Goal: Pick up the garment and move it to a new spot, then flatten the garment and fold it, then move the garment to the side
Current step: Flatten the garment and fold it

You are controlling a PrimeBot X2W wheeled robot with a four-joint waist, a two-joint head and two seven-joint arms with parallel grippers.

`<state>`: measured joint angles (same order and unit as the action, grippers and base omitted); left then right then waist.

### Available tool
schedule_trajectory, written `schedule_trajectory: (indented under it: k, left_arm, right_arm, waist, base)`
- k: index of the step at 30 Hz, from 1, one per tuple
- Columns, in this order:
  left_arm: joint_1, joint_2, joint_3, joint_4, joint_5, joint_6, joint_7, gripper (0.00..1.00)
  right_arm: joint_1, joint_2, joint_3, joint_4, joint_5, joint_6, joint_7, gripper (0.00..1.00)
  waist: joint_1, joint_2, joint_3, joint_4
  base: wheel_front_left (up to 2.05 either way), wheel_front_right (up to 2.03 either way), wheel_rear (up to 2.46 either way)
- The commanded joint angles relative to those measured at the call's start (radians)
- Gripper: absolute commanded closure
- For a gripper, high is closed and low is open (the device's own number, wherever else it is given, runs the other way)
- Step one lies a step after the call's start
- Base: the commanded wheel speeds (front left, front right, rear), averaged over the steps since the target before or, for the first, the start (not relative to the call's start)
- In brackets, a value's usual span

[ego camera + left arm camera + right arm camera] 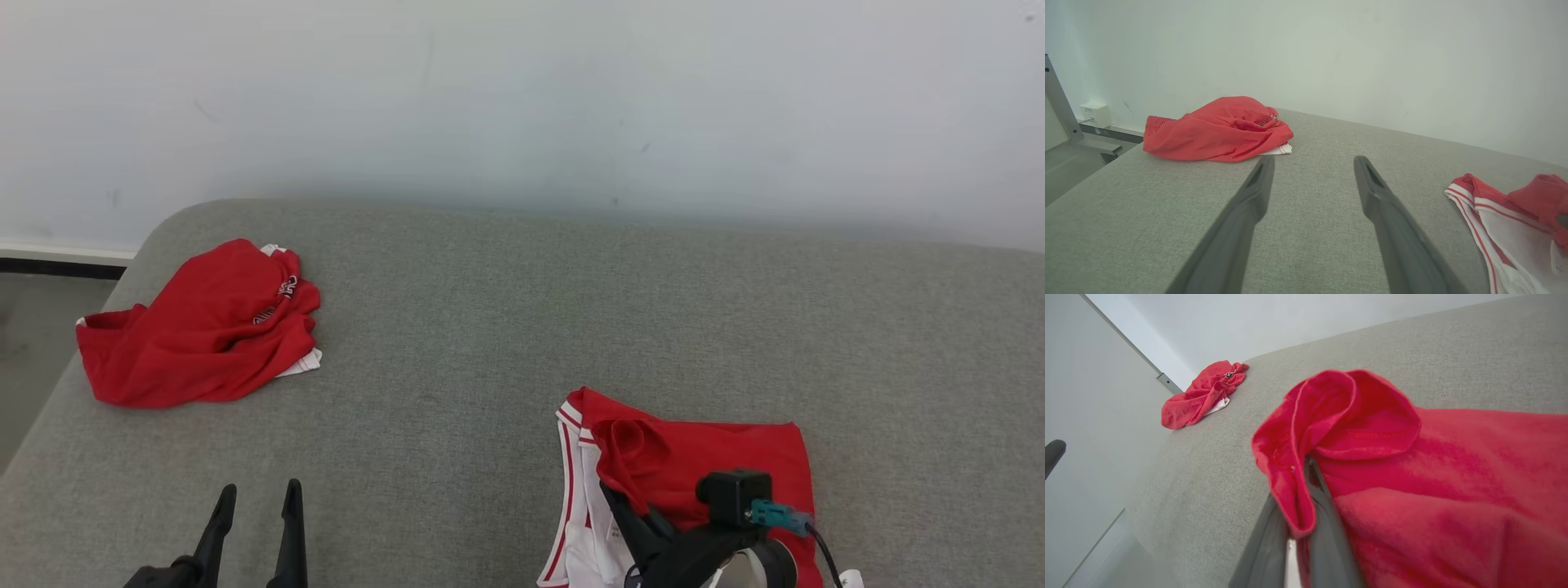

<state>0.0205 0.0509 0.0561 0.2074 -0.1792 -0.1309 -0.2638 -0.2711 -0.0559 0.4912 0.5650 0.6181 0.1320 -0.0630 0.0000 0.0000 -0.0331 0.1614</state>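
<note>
Found right end effector (611, 494) pinched shut on a raised fold of the red garment (702, 457), white striped trim along its left edge, at front right of the grey padded surface (490, 327). Noted rest of that garment lying on the surface, with the gripped fold bunched up over the fingers (1267, 547). Logged left end effector (260, 490) with jaws spread wide, holding nothing, above bare fabric at front left. Saw second red garment (204, 327) crumpled in a heap near far left corner, well apart from both. Noted pale wall (522, 98) behind.
</note>
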Motion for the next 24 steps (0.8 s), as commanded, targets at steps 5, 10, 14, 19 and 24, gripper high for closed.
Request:
schedule_trajectory:
  k: [5,10,14,19,24]
  left_arm:
    - [-0.016,0.000,-0.002,0.013,-0.018,0.001,-0.001,0.00]
    - [-0.014,0.000,0.002,0.021,-0.021,0.001,-0.001,0.00]
    - [-0.012,0.000,-0.003,0.020,-0.022,0.001,-0.001,0.00]
    - [0.001,0.000,0.000,0.011,-0.026,0.001,-0.001,0.00]
    - [0.015,0.000,-0.014,0.001,-0.023,0.001,-0.001,0.00]
  right_arm:
    - [-0.032,0.006,0.038,0.044,0.032,-0.002,-0.063,0.00]
    - [-0.054,0.003,0.035,0.055,0.028,-0.002,-0.127,0.00]
    - [-0.040,-0.038,-0.001,0.027,0.017,-0.002,-0.168,0.00]
    - [0.025,-0.103,-0.101,-0.050,-0.010,-0.002,-0.196,0.00]
    - [0.121,-0.139,-0.231,-0.152,-0.076,-0.002,-0.202,0.00]
  waist:
    - [0.0000,0.0000,0.003,0.001]
    - [0.0000,0.0000,-0.005,-0.022]
    - [0.0000,0.0000,-0.015,-0.039]
    - [0.0000,0.0000,-0.025,-0.062]
    - [0.0000,0.0000,-0.027,-0.086]
  base:
    - [0.00,0.00,0.00]
    - [0.00,0.00,0.00]
    - [0.00,0.00,0.00]
    - [0.00,0.00,0.00]
    - [0.00,0.00,0.00]
